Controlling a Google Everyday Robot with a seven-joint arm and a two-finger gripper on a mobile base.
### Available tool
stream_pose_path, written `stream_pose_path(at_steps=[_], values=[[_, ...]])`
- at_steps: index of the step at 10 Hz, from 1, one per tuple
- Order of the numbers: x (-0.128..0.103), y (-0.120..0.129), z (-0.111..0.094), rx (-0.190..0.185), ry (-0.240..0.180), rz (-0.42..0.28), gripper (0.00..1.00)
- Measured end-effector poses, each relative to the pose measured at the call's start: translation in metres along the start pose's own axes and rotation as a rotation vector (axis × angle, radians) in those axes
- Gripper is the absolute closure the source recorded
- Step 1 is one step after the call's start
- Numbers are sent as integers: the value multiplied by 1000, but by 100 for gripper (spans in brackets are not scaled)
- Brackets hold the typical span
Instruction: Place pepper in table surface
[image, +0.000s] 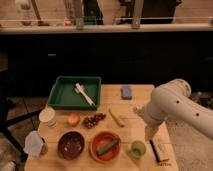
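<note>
Camera view: the pepper (108, 146) lies slantwise inside the orange bowl (93, 146) near the front of the tabletop (114, 101), not on the wood itself. The pincer (150, 133) points down over the right side of the tabletop. It is to the right of the bowl and close above the green cup (138, 148). It stands wide open and grips nothing.

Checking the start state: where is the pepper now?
In the camera view, the pepper lies in the orange bowl near the table's front edge, between the dark bowl and the green cup; the gripper hangs by the cup.
</note>
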Motion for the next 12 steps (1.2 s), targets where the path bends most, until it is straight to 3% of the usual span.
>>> stream_pose_path(at_steps=[4, 10, 12], values=[[-60, 6, 27, -24, -36, -122, 20], [-62, 6, 29, -25, -37, -126, 20], [-61, 7, 31, -24, -61, -87, 20]])
